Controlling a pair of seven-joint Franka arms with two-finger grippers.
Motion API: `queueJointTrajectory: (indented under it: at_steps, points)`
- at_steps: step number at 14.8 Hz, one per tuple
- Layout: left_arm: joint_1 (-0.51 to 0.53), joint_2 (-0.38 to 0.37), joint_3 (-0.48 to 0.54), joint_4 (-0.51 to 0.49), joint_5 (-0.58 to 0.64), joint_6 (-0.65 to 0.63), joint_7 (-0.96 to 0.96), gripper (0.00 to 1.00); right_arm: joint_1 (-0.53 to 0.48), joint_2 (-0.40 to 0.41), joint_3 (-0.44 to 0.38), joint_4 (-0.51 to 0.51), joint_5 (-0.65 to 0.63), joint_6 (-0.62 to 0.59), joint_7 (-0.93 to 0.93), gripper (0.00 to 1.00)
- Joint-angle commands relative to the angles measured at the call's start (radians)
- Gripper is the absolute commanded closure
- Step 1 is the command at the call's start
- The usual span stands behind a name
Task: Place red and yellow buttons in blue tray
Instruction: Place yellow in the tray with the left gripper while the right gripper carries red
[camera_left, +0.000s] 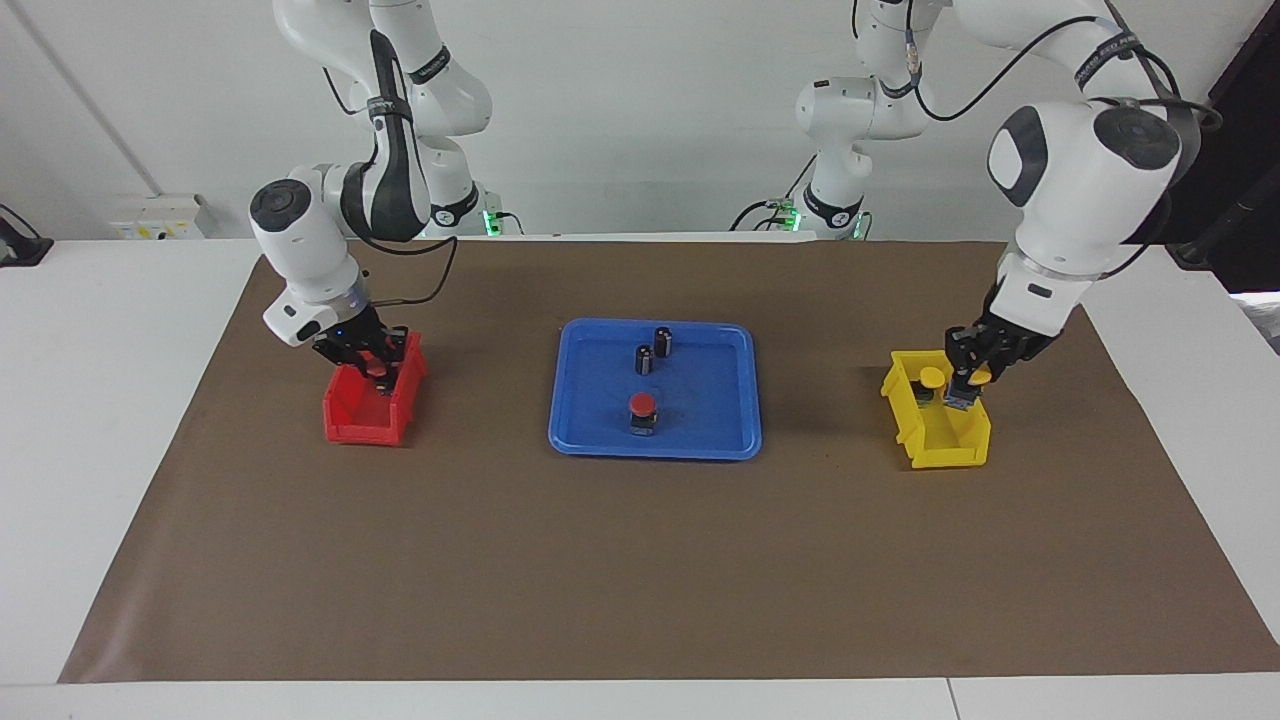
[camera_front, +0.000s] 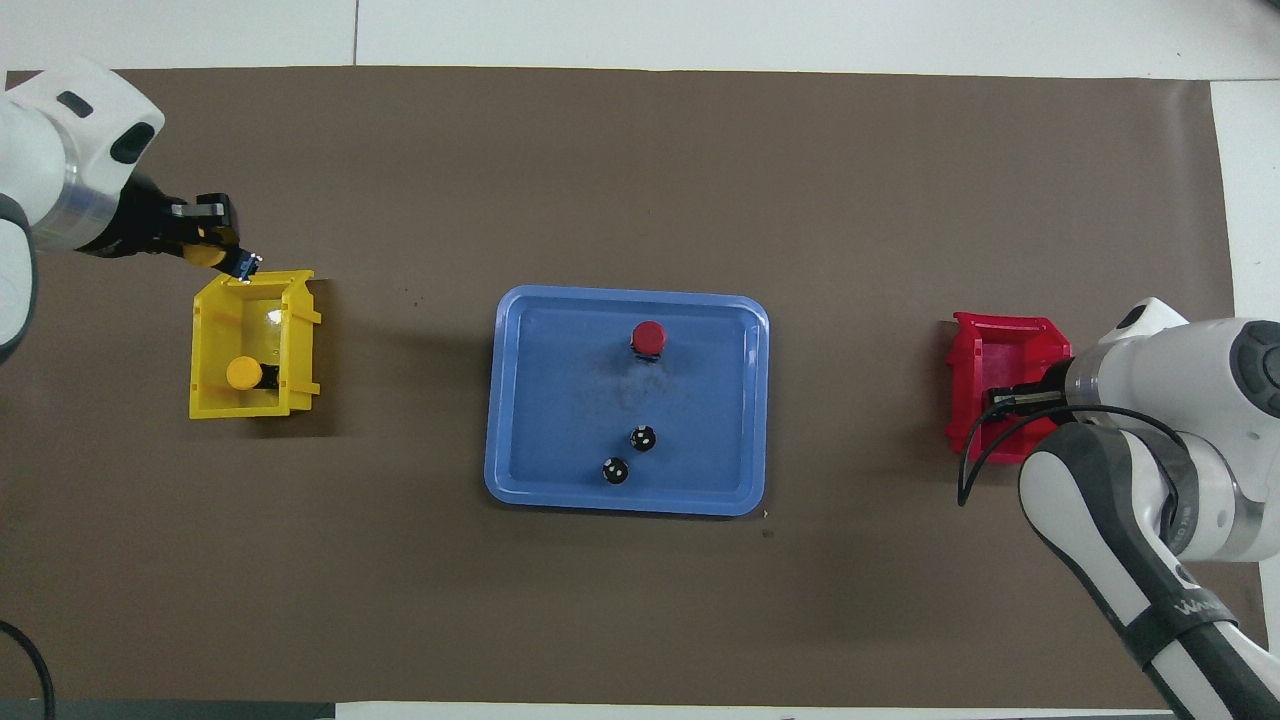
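The blue tray (camera_left: 575, 425) (camera_front: 520, 470) lies mid-table. One red button (camera_left: 642, 405) (camera_front: 649, 337) stands in it. My left gripper (camera_left: 968, 393) (camera_front: 232, 260) is shut on a yellow button (camera_left: 981, 377) (camera_front: 207, 253) and holds it just above the yellow bin (camera_left: 945, 445) (camera_front: 210, 400). A second yellow button (camera_left: 932, 378) (camera_front: 243, 373) sits in that bin. My right gripper (camera_left: 378, 372) (camera_front: 1000, 402) is down in the red bin (camera_left: 365, 425) (camera_front: 975, 345), shut on a red button (camera_left: 375, 367). My arm hides that button in the overhead view.
Two small dark cylinders (camera_left: 645, 358) (camera_left: 663, 341) stand in the tray nearer to the robots than the red button, also seen from overhead (camera_front: 643, 438) (camera_front: 615, 470). Brown paper (camera_left: 640, 580) covers the table between the bins and the tray.
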Motion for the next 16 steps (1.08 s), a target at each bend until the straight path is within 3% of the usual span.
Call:
queueJointTrajectory:
  at_steps: [1,4,7,9,12,16]
  points:
    - [-0.129,0.042,0.009,-0.034,0.026,0.066,-0.185,0.98,-0.011,-0.012,0.003,0.069,0.019,-0.091,-0.046,0.77]
    - [-0.226,0.077,0.007,-0.062,0.0,0.096,-0.304,0.98,-0.007,0.002,0.003,0.268,0.019,-0.314,-0.045,0.77]
    - [-0.307,0.1,0.007,-0.156,-0.056,0.229,-0.375,0.98,0.018,0.007,0.014,0.431,0.019,-0.467,-0.008,0.77]
    - [-0.354,0.135,0.007,-0.153,-0.057,0.269,-0.456,0.98,0.074,0.063,0.014,0.569,0.021,-0.561,0.076,0.77]
    - [-0.394,0.164,0.007,-0.151,-0.061,0.286,-0.502,0.98,0.133,0.119,0.014,0.701,0.022,-0.615,0.165,0.77]
    - [-0.42,0.218,0.007,-0.144,-0.061,0.33,-0.547,0.98,0.196,0.137,0.014,0.718,0.064,-0.586,0.302,0.77]
